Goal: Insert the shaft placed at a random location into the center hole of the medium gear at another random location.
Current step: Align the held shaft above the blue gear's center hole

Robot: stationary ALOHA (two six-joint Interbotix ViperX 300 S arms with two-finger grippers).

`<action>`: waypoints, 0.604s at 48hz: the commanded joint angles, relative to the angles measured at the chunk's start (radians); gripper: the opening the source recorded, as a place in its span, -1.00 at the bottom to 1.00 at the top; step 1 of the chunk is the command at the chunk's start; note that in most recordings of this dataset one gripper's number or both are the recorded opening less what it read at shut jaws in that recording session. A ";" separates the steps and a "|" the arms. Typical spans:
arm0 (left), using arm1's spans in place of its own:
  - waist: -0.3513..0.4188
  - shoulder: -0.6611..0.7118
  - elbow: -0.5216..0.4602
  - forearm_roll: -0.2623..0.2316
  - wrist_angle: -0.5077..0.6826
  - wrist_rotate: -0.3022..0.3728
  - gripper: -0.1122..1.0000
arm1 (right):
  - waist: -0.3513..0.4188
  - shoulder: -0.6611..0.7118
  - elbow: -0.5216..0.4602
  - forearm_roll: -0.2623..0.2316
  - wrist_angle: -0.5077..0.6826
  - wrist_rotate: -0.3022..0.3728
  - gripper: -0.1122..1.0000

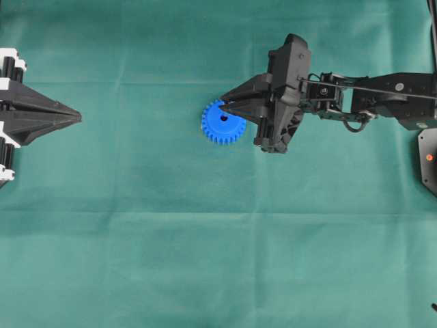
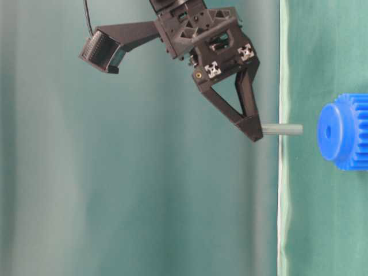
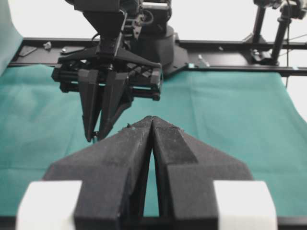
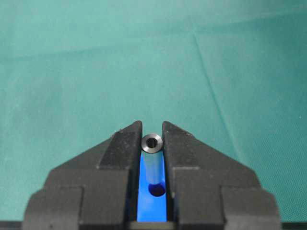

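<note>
Right gripper (image 4: 152, 143) pinches the shaft (image 4: 153, 160) between its fingertips; jaws stand only as far apart as the pin is wide. In the right wrist view the shaft hangs end-on, its hollow top end at 12 o'clock and the center hole (image 4: 156, 190) just past its lower end at 6 o'clock, blue hub visible in the slot between the jaws.

Table-level view (turned on its side): the shaft (image 2: 282, 130) sticks out of the fingertip toward the worktop (image 2: 322, 230), its free end clearly apart from the medium gear (image 2: 344, 132), not yet entered. Axis looks close to in line with the hole, perhaps slightly off.

Overhead: medium gear (image 1: 223, 122) lies flat on the green cloth, right gripper (image 1: 227, 104) over its 1 o'clock edge, arm reaching in from 3 o'clock, wrist pitched down.

Handling judgement: shaft is stiff, smooth metal, light, likely slippery in hard plastic jaws; the hold is near the upper end, which leaves the lower length free for insertion but lets it tilt if it catches the rim. Gear is light plastic and may slide if pushed off-centre.

Left gripper (image 3: 152, 125) is pressed together, holding nothing, parked at 9 o'clock, well apart from the gear.
</note>
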 commanded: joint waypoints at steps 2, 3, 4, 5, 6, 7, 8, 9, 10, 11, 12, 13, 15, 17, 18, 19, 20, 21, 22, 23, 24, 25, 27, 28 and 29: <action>0.000 0.008 -0.012 0.002 -0.006 0.000 -0.80 | 0.000 -0.003 -0.031 0.000 -0.009 -0.011 -0.57; 0.000 0.008 -0.012 0.002 -0.006 0.000 -0.80 | 0.000 -0.002 -0.032 0.000 -0.011 -0.011 -0.57; -0.002 0.008 -0.012 0.002 -0.005 0.000 -0.80 | -0.002 0.002 -0.034 0.000 -0.011 -0.011 -0.57; -0.002 0.008 -0.012 0.002 -0.005 0.000 -0.80 | 0.000 0.003 -0.035 0.002 -0.011 -0.011 -0.57; -0.002 0.006 -0.012 0.002 -0.005 0.000 -0.80 | 0.000 0.005 -0.035 0.002 -0.011 -0.011 -0.57; 0.000 0.008 -0.012 0.002 -0.005 0.000 -0.80 | 0.000 0.008 -0.035 0.000 -0.011 -0.011 -0.57; 0.000 0.008 -0.012 0.002 -0.006 0.000 -0.80 | 0.000 0.011 -0.035 0.000 -0.012 -0.011 -0.57; 0.000 0.008 -0.012 0.002 -0.006 0.000 -0.80 | 0.000 0.012 -0.037 0.000 -0.014 -0.011 -0.57; 0.000 0.008 -0.012 0.002 -0.005 0.000 -0.80 | 0.000 0.017 -0.037 0.000 -0.017 -0.011 -0.57; 0.000 0.008 -0.012 0.002 -0.005 0.000 -0.80 | 0.000 0.023 -0.035 0.000 -0.021 -0.011 -0.57; 0.000 0.008 -0.012 0.002 -0.005 0.000 -0.80 | -0.002 0.026 -0.035 0.000 -0.026 -0.011 -0.57; 0.000 0.008 -0.012 0.002 -0.006 0.000 -0.80 | 0.000 0.029 -0.035 0.002 -0.031 -0.011 -0.57; 0.000 0.008 -0.012 0.002 -0.005 0.000 -0.80 | 0.000 0.038 -0.031 0.000 -0.040 -0.011 -0.57; -0.002 0.008 -0.012 0.002 -0.006 0.000 -0.80 | 0.000 0.046 -0.029 0.000 -0.051 -0.011 -0.57; -0.002 0.008 -0.012 0.002 -0.005 0.000 -0.80 | 0.000 0.051 -0.028 0.002 -0.055 -0.011 -0.57; 0.000 0.008 -0.012 0.002 -0.005 0.000 -0.80 | 0.000 0.055 -0.026 0.002 -0.060 -0.011 -0.57; -0.002 0.008 -0.012 0.002 -0.005 0.000 -0.80 | 0.000 0.060 -0.025 0.002 -0.064 -0.011 -0.57; 0.000 0.008 -0.012 0.002 -0.005 0.000 -0.80 | 0.000 0.066 -0.025 0.002 -0.069 -0.011 -0.57; -0.002 0.006 -0.012 0.002 -0.006 0.000 -0.80 | 0.000 0.071 -0.025 0.003 -0.074 -0.011 -0.57; -0.002 0.008 -0.012 0.002 -0.006 0.000 -0.80 | 0.000 0.075 -0.025 0.003 -0.075 -0.011 -0.57; 0.000 0.008 -0.012 0.002 -0.006 0.000 -0.80 | 0.000 0.080 -0.025 0.003 -0.080 -0.011 -0.57; -0.002 0.008 -0.012 0.002 -0.006 0.000 -0.80 | 0.000 0.084 -0.025 0.003 -0.081 -0.011 -0.57; -0.002 0.006 -0.012 0.002 -0.006 0.000 -0.80 | 0.000 0.094 -0.025 0.005 -0.087 -0.011 -0.57; 0.000 0.008 -0.014 0.002 -0.006 0.000 -0.80 | 0.000 0.097 -0.025 0.005 -0.089 -0.011 -0.57; 0.000 0.006 -0.012 0.002 -0.006 0.000 -0.80 | -0.002 0.100 -0.025 0.005 -0.091 -0.011 -0.57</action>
